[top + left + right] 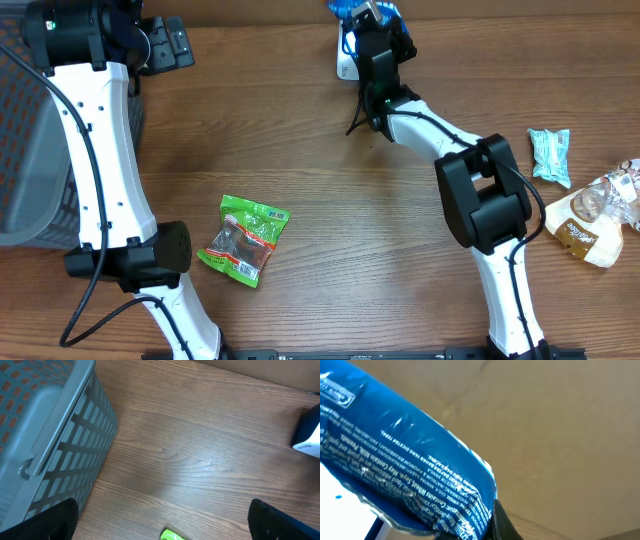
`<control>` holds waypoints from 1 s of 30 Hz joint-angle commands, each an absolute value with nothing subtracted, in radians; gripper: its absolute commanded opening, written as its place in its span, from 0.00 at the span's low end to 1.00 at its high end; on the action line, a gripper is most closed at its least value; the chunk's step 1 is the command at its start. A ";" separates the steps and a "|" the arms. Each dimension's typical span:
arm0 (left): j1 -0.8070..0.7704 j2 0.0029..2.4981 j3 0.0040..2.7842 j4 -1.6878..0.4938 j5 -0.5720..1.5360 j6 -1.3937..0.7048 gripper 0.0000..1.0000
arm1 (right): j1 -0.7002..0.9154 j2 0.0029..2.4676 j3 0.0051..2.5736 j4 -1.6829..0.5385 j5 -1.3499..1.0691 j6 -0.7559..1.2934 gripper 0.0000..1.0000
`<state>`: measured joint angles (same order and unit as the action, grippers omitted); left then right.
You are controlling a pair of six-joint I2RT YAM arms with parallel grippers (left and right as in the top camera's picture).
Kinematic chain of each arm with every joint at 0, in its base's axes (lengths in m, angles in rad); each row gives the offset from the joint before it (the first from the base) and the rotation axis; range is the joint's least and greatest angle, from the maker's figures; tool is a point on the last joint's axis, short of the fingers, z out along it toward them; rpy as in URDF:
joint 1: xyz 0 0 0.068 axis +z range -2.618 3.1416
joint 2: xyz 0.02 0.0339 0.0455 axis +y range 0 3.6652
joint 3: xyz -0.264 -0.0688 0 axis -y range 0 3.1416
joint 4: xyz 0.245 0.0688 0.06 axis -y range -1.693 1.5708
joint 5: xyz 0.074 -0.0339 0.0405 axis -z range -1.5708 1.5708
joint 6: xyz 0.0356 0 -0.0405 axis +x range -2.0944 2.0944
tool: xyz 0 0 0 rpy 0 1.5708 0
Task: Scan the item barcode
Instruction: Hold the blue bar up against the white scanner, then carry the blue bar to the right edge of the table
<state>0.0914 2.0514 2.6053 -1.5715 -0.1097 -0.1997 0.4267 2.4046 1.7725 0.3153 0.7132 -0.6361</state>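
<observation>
My right gripper [372, 20] is at the far edge of the table and is shut on a blue snack packet [350, 10]. In the right wrist view the blue packet [410, 465] fills the left half, printed with small white text, and one dark finger [502, 522] presses on its lower edge. No barcode shows on that side. The packet hangs just above a white scanner [346, 62]. My left gripper [165, 45] is at the far left, open and empty, its fingertips [55, 520] spread wide over bare wood.
A grey slatted basket [20, 160] stands at the left edge, close to my left arm. A green snack packet [245, 238] lies near the table's middle. At the right lie a teal packet [550, 155] and cream and brown printed snack packets.
</observation>
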 commanded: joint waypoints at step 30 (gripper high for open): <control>0.084 2.027 2.615 -1.571 -0.112 -0.187 1.00 | 0.456 2.264 1.789 0.448 0.899 -0.655 0.04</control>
<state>0.0914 2.0514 2.6053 -1.5715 -0.1093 -0.1997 0.4232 2.4012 1.7729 0.4728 0.8467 -0.6441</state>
